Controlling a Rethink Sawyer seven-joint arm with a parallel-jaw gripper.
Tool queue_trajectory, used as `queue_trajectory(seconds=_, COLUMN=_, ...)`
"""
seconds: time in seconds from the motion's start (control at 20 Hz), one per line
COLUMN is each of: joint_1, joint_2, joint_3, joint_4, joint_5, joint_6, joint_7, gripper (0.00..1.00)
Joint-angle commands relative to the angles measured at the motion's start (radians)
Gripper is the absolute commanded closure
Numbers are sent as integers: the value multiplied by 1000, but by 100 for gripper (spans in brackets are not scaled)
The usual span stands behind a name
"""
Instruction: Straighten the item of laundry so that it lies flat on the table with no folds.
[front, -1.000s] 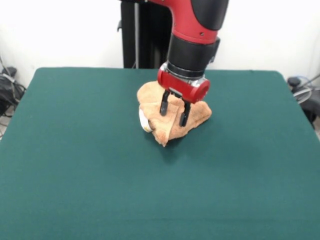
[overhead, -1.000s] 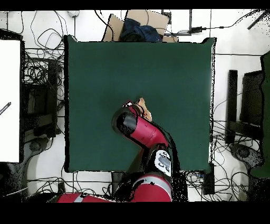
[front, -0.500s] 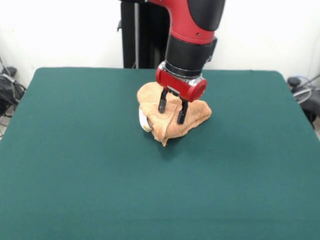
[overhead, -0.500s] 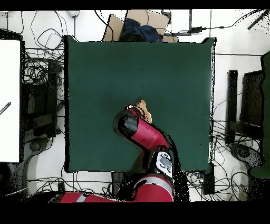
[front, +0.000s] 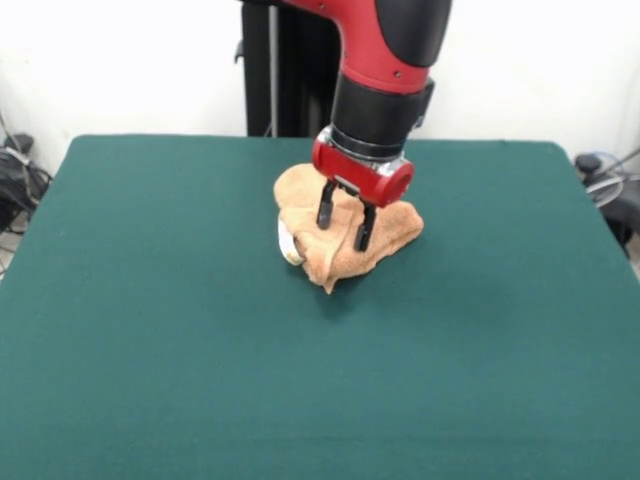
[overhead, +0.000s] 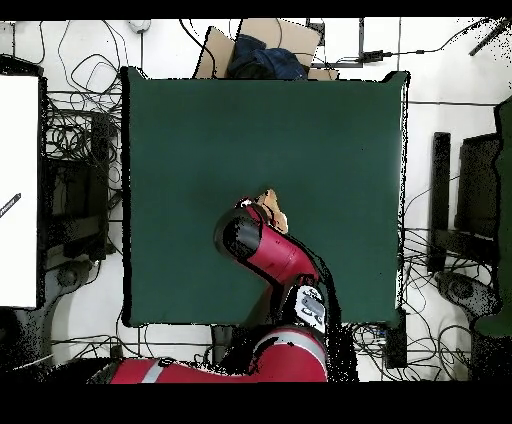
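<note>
Robotics lab: red-and-black robot arm (front: 385, 60) over a dark green felt-covered table (overhead: 320, 150), tangled black cables (overhead: 75, 130) across the white floor.

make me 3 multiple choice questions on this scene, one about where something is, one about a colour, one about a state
1. Where does the towel lie on the table?
A. near the far middle, under the arm
B. at the near left corner
C. hanging over the right edge

2. What colour is the table's cover?
A. white
B. dark green
C. red

3. How is the gripper?
A. shut on the towel
B. open, over the towel
C. out of sight

Answers:
1. A: in the front view the towel sits just below the arm, toward the table's far side.
2. B: the cloth is dark green throughout.
3. B: its two black fingers stand apart above the crumpled, still folded towel.
</note>
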Motion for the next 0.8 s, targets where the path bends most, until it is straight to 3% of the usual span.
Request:
queue_trajectory(seconds=0.05, joint_1=-10, joint_2=114, joint_3=97, joint_4=-37, joint_5=-6, joint_6=-81, joint_7=196, gripper=0)
queue_trajectory(seconds=0.75, joint_1=2, joint_2=149, joint_3=72, joint_4=-82, joint_5=4, joint_6=-58, joint_7=185, gripper=0)
queue_trajectory(seconds=0.8, joint_1=2, joint_2=147, joint_3=69, joint_4=-84, joint_5=0, joint_6=-58, joint_7=180, gripper=100)
